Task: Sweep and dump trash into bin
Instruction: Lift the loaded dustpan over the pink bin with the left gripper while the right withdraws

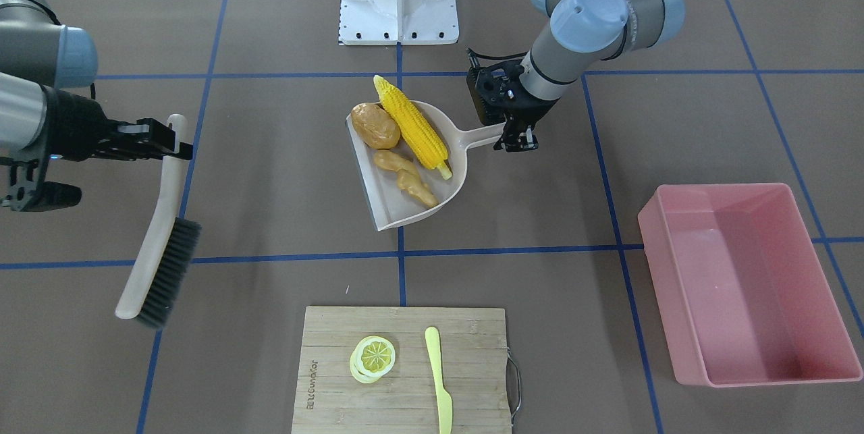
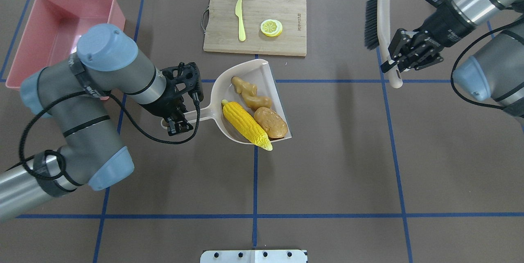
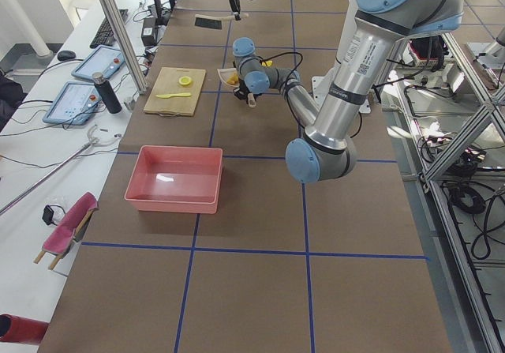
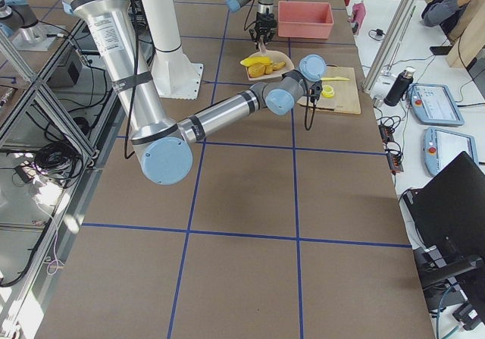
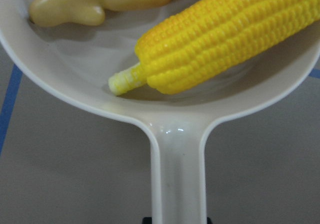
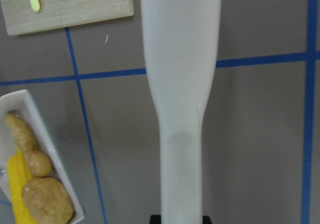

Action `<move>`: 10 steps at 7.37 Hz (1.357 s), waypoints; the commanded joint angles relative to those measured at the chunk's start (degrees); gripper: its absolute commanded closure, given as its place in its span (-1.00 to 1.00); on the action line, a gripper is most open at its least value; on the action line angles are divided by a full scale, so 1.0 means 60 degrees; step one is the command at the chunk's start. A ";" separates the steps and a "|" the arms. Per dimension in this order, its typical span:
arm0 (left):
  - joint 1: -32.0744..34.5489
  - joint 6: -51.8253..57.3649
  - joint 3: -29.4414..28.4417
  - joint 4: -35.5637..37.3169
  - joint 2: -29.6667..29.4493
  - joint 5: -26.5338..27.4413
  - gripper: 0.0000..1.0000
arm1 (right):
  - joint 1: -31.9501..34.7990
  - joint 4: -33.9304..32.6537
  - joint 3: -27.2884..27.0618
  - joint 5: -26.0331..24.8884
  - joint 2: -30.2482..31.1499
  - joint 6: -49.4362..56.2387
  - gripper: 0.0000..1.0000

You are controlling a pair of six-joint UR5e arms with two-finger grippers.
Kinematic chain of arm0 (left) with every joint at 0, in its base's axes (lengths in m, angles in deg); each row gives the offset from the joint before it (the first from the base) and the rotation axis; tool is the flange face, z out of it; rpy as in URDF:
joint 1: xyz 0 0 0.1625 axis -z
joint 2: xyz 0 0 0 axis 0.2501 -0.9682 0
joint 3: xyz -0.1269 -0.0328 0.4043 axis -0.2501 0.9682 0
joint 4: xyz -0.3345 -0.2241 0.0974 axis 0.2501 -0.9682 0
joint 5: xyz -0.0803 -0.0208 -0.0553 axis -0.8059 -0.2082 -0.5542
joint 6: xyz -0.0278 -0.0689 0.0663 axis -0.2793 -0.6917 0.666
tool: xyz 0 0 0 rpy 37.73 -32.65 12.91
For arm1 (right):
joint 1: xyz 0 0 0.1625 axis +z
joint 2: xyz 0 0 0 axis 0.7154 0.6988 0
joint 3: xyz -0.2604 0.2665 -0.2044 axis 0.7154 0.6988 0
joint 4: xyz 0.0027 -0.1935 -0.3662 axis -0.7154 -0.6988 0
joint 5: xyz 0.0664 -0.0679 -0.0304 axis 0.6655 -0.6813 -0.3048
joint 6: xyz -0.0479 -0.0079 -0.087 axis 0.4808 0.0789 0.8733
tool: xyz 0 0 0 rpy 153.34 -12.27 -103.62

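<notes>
Pressed together on the handle end of the beige dustpan (image 2: 245,70): the left pincer (image 2: 175,124), pan held above the brown bench (image 2: 348,152). Just ahead of that pincer, inside the pan and touching one another: corn cob (image 2: 245,124) nearest, then potato (image 2: 270,122) and ginger root (image 2: 249,92). Only from the left wrist: handle running straight back into the grip, corn stem close to the pan's rear wall. Only from overhead and front: corn tip poking past the pan's open lip. On the left pincer's side away from the pan, well apart: the pink bin (image 2: 57,30), open-topped, an open stretch of bench between. Pinched in the right pincer (image 2: 394,63): pale handle of the brush (image 2: 381,21), bristles at the end far from the pincer. Between the two pincers, nearer the operators' edge: wooden cutting board (image 2: 286,40) with lemon slice (image 2: 271,28) and pale knife (image 2: 240,19). Blue tape grid across the bench. Side views alone: desks, tablets and metal framing past the bench's edges.
</notes>
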 commanded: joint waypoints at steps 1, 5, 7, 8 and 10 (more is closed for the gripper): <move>0.1011 -0.0415 0.1588 0.0055 0.1506 0.0117 1.00 | 0.0493 0.0001 -0.0066 -0.0204 0.0614 0.0210 1.00; 0.4086 0.0488 0.3177 0.0568 0.3590 0.0104 1.00 | 0.1064 -0.0014 -0.0066 -0.1095 0.2413 0.4083 1.00; 0.5187 0.1093 0.3179 0.0613 0.4177 -0.0567 1.00 | 0.0978 -0.0101 -0.0081 -0.1855 0.3686 0.5478 1.00; 0.5613 0.1384 0.3164 0.0627 0.4557 -0.0933 1.00 | 0.0919 -0.0537 -0.0154 -0.2179 0.4142 0.6080 1.00; 0.6449 0.1621 0.2974 0.0657 0.5116 -0.2147 1.00 | 0.0425 -0.2696 -0.2074 -0.2953 0.5369 0.6510 1.00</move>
